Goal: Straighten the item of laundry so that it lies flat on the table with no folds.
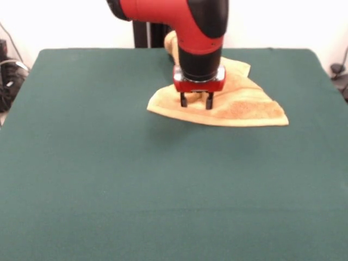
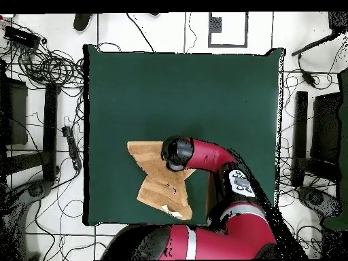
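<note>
Surface [image 1: 81, 179]: bare at your left. Towel [image 1: 244, 109]: crumpled and folded near the far edge by the base, so not yet flat. Tool [image 1: 196, 101]: spread, tips down on the towel's left part, and moving.

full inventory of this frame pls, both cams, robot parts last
towel: 1, orange-tan, folded and rumpled, on the table's half nearest the robot base, partly under the arm
table: 1, dark green, fills most of the front view
cables: many, black, on the floor round the table in the overhead view
arm: 1, red and black, reaching from the base over the towel
end effector: 1, red body with black fingers, open, tips down at the towel's surface; whether they touch it I cannot tell
</note>
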Action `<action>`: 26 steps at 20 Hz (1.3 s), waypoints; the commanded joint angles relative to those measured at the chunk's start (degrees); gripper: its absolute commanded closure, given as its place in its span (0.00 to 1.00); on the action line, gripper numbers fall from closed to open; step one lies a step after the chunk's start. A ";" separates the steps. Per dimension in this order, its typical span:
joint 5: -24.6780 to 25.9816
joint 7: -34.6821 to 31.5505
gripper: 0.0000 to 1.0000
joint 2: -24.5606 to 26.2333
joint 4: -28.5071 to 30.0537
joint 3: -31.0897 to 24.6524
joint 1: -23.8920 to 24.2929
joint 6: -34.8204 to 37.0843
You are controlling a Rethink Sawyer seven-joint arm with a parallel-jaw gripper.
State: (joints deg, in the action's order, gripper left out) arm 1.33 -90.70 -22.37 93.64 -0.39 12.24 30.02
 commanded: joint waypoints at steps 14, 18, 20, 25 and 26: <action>6.01 -6.71 0.00 2.33 -11.52 -0.93 0.10 -13.56; 6.18 -7.20 0.00 2.97 -12.13 -0.77 -0.55 -14.75; 5.81 -8.22 0.00 3.72 -12.66 -0.41 -1.31 -15.65; 2.93 -13.53 0.00 6.32 -14.27 2.18 -5.69 -19.37; 1.84 -14.79 0.00 6.88 -14.31 2.43 -6.64 -19.78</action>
State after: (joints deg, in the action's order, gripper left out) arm 6.37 -90.69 -19.70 83.16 2.15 11.16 16.64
